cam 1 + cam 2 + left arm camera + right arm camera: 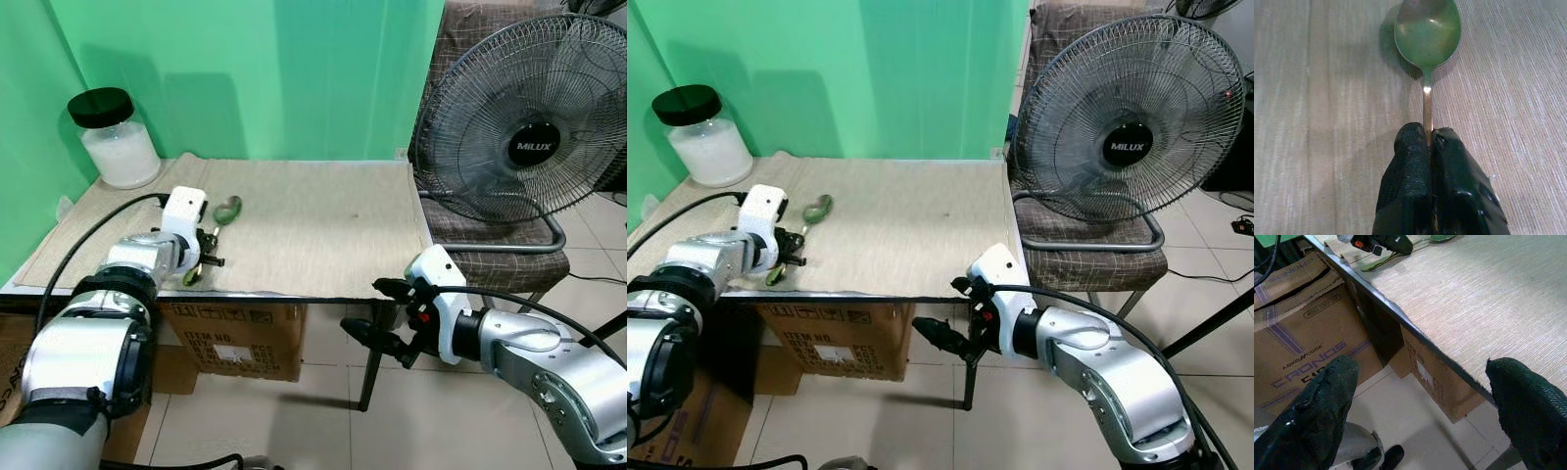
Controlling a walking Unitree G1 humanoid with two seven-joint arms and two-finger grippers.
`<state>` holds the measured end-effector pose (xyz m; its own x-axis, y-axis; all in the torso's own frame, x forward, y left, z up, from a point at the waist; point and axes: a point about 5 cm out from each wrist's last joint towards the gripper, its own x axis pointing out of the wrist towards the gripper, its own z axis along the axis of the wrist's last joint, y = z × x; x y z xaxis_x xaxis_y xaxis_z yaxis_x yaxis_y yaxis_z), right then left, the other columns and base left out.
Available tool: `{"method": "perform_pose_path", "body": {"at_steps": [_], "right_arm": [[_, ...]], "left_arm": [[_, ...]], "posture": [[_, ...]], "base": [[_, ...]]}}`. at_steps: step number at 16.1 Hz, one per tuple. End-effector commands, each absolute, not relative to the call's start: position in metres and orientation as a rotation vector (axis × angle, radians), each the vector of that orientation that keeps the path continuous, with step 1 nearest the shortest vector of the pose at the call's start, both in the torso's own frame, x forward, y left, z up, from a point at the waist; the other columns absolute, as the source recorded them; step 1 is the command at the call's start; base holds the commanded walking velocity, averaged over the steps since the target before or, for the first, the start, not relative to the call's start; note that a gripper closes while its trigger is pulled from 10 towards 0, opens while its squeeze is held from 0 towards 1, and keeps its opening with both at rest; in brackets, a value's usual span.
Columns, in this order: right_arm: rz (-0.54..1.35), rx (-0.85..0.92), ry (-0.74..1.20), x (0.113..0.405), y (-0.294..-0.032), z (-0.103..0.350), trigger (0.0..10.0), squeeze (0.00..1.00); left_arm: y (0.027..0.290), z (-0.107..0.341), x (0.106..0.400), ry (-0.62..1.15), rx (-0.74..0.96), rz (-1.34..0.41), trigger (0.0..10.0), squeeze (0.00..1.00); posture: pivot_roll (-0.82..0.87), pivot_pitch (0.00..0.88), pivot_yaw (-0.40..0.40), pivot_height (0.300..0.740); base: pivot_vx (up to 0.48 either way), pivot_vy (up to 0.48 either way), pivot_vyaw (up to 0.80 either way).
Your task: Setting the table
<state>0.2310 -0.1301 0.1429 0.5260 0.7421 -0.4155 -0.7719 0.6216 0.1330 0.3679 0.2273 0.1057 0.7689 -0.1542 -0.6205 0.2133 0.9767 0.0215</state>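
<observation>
A green-tinted metal spoon lies on the beige table mat near the front left, its bowl pointing away from me. My left gripper is shut on the spoon's handle, and its two black fingers press together around the thin stem low over the mat. My right gripper hangs open with nothing between its fingers. It sits just below the table's front edge, near the right front corner. In the right wrist view its fingertips are spread wide, with the table edge beyond them.
A glass jar with a black lid stands at the table's back left corner. A large Milux fan rests on a chair right of the table. Cardboard boxes sit under the table. A green wall backs it.
</observation>
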Motion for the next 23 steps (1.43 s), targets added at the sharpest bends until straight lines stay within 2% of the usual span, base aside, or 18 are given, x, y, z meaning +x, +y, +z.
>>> {"method": "perform_pose_path", "body": {"at_steps": [1,6,12,14,15,16,17,18,20,21,23], "right_arm": [[0.895,-0.076,0.421,0.234,-0.13,0.15,10.0,0.0],[0.808,-0.048,0.353,0.244,-0.137,0.158,10.0,0.0],[0.784,-0.029,0.334,0.244,-0.138,0.159,10.0,0.0],[0.754,-0.007,0.309,0.245,-0.139,0.161,10.0,0.0],[0.711,0.012,0.273,0.246,-0.14,0.163,10.0,0.0],[0.711,0.012,0.273,0.246,-0.14,0.163,10.0,0.0],[0.679,0.028,0.25,0.246,-0.141,0.164,10.0,0.0],[0.6,0.076,0.175,0.246,-0.144,0.171,10.0,0.0],[0.525,0.075,0.112,0.242,-0.146,0.175,10.0,0.0],[0.456,0.092,0.102,0.24,-0.149,0.174,10.0,0.0],[0.374,0.098,0.105,0.239,-0.156,0.172,10.0,0.0]], "left_arm": [[0.232,0.11,0.369,0.639,0.071,-0.198,0.0,0.0],[0.232,0.136,0.378,0.513,-0.066,-0.278,0.0,0.0],[0.235,0.139,0.375,0.509,-0.075,-0.377,0.0,0.0],[0.235,0.149,0.375,0.441,-0.098,-0.45,0.0,0.0],[0.231,0.16,0.376,0.349,-0.105,-0.522,0.0,0.0],[0.231,0.16,0.376,0.349,-0.105,-0.522,0.0,0.0],[0.228,0.168,0.376,0.287,-0.112,-0.57,0.0,0.0],[0.214,0.189,0.37,0.151,-0.12,-0.695,0.0,0.0],[0.189,0.205,0.356,0.035,-0.111,-0.791,0.0,0.0],[0.173,0.211,0.347,-0.041,-0.099,-0.83,0.0,0.0],[0.159,0.216,0.338,-0.118,-0.099,-0.828,0.2,0.0]], "posture": [[0.0,0.0,0.061,0.74],[0.01,0.0,0.063,0.74],[0.01,0.0,0.059,0.74],[0.01,0.0,0.062,0.74],[0.01,0.0,0.069,0.74],[0.01,0.0,0.069,0.74],[0.01,0.0,0.072,0.74],[0.01,0.0,0.073,0.74],[0.01,0.0,0.075,0.74],[0.01,0.0,0.074,0.74],[0.01,0.0,0.076,0.74]], "base": [[0.0,0.0,0.0],[0.0,0.0,0.0],[0.0,0.0,0.0],[0.0,0.0,0.0],[0.0,0.0,0.0],[0.0,0.0,0.0],[0.0,0.0,0.0],[0.0,0.0,0.0],[0.0,0.0,0.0],[0.0,0.0,0.0],[0.0,0.0,-0.4]]}}
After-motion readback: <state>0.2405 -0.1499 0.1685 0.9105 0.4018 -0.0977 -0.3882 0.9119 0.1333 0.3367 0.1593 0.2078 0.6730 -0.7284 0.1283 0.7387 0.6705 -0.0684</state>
